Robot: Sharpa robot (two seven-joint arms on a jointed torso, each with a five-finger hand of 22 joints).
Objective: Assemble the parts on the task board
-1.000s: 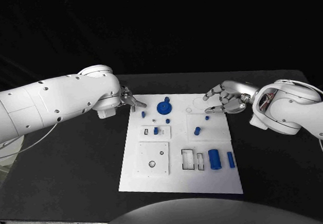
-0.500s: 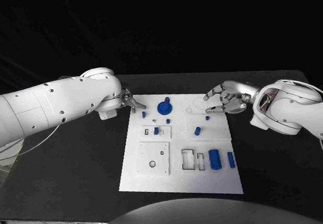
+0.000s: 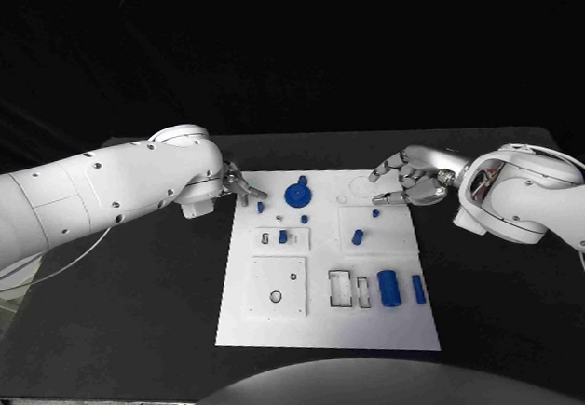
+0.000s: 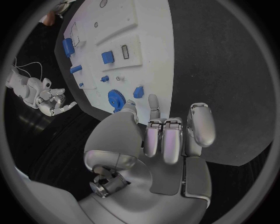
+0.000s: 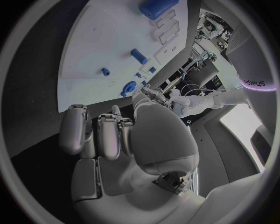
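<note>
My left robot hand [image 3: 238, 189] hovers, fingers loosely spread and holding nothing, by the white rectangular task board's [image 3: 282, 326] far-left corner, near a small blue peg [image 3: 261, 206]; my right robot hand [image 3: 406, 181], curled and holding nothing, waits at the far-right corner.

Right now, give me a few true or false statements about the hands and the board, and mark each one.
1. The task board lies flat on the black table. True.
2. The left hand holds the blue gear. False: the gear sits on the board, apart from that hand.
3. The right hand is at the board's far right corner. True.
4. The two large blue parts lie off the board. False: they lie on it.
</note>
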